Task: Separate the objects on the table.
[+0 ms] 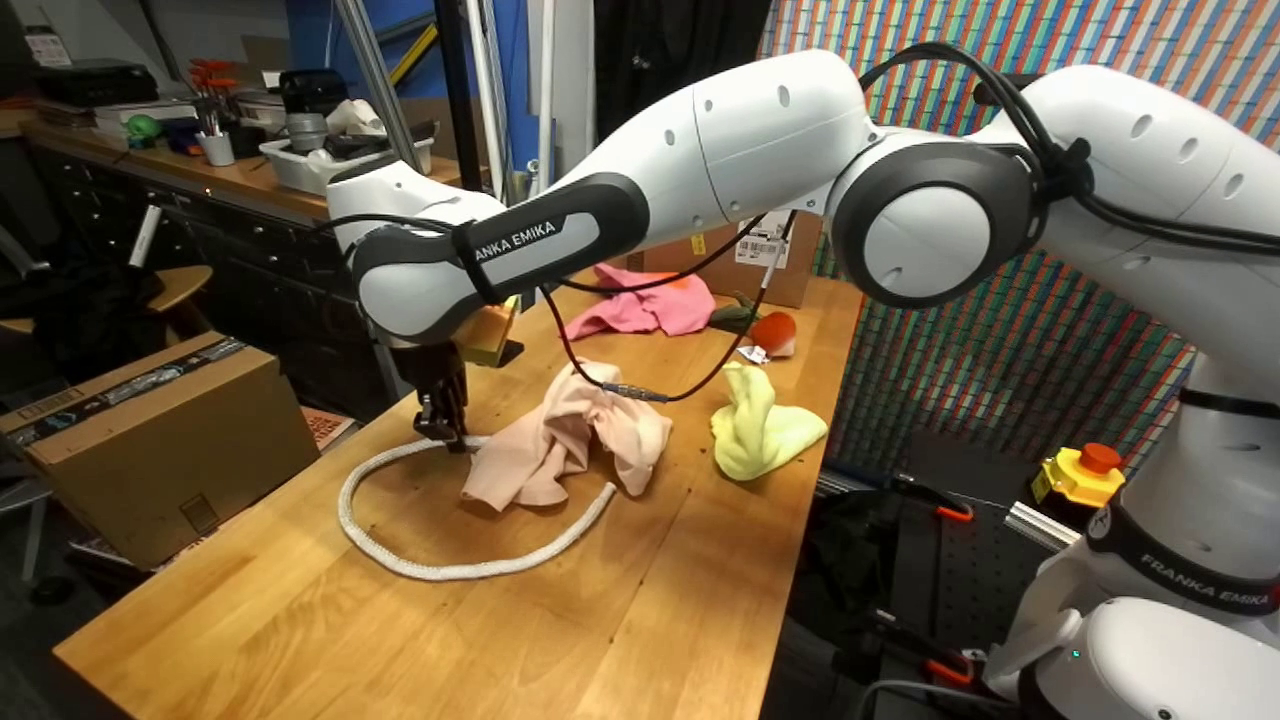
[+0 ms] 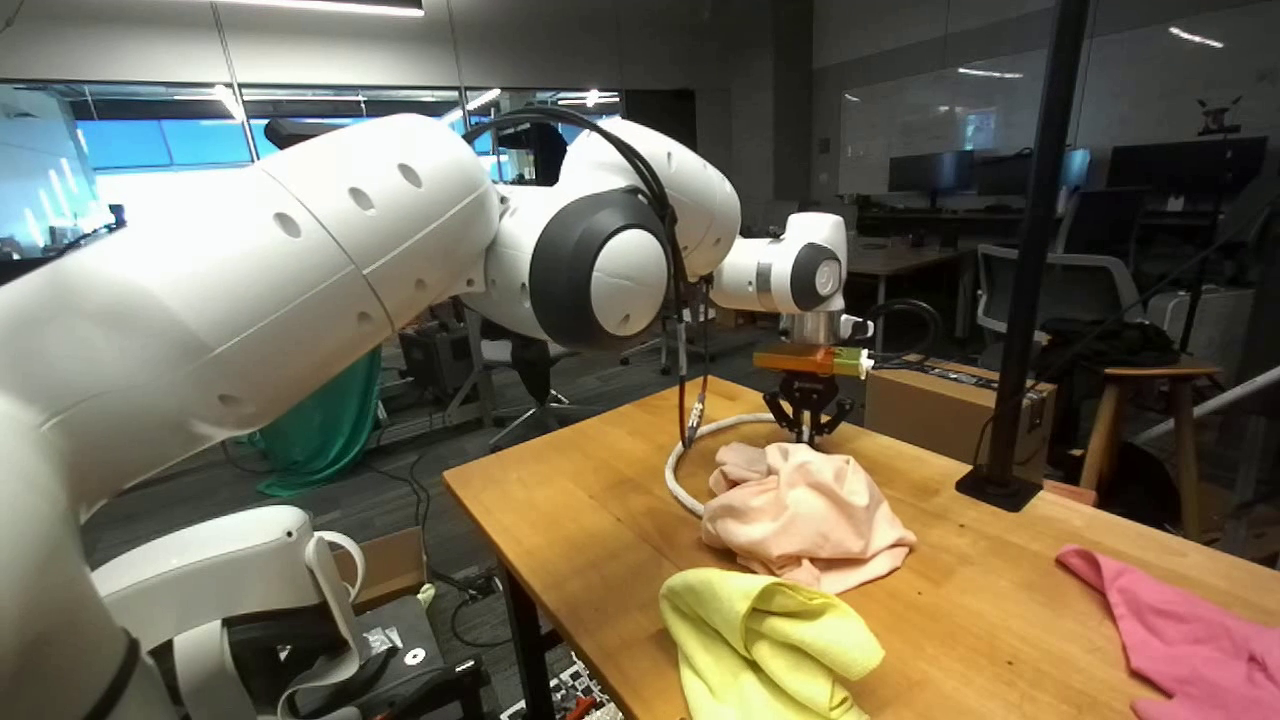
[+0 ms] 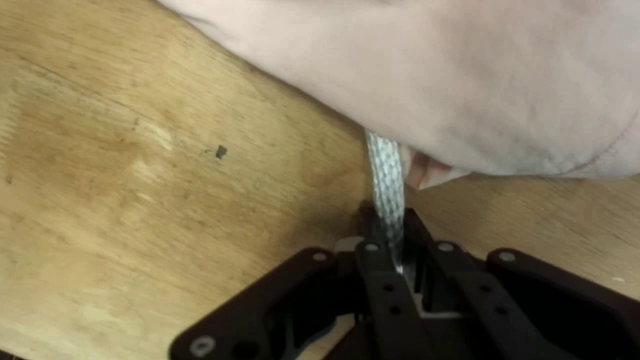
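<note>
Nearest us, at the bottom of the wrist view, the Robotiq gripper (image 3: 392, 231) pinches a white braided cord (image 3: 386, 175) between its fingers. We follow the cord up the frame until it goes under the edge of a peach-beige cloth (image 3: 430, 85), which fills the upper right. In an exterior view, we see the cord curve left of centre on the wooden tabletop (image 1: 400, 640), one end just beside that cloth. Farther out, a yellow-green cloth (image 1: 765, 440) lies crumpled right of centre, and we find a pink cloth (image 1: 655, 312) near the upper middle.
</note>
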Robot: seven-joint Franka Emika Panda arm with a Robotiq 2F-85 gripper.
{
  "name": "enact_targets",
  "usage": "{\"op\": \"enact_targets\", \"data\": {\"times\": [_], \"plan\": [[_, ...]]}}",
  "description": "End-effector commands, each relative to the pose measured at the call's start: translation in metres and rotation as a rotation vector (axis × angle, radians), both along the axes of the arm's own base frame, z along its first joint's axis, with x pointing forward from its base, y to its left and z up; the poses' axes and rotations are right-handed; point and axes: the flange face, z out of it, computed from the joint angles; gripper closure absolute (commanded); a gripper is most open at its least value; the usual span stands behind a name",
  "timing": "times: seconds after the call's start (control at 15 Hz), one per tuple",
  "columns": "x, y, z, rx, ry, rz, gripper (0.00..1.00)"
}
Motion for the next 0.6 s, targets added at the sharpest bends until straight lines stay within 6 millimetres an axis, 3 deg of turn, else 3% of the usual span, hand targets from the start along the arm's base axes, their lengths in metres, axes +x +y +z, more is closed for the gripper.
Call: {"op": "enact_targets", "data": {"times": [0.0, 0.53], "plan": [[-0.002, 0.020, 0.028, -0.016, -0.039, 0.014, 0.86], [-0.014, 0.065, 0.060, -0.037, -0.094, 0.074, 0.85]]}}
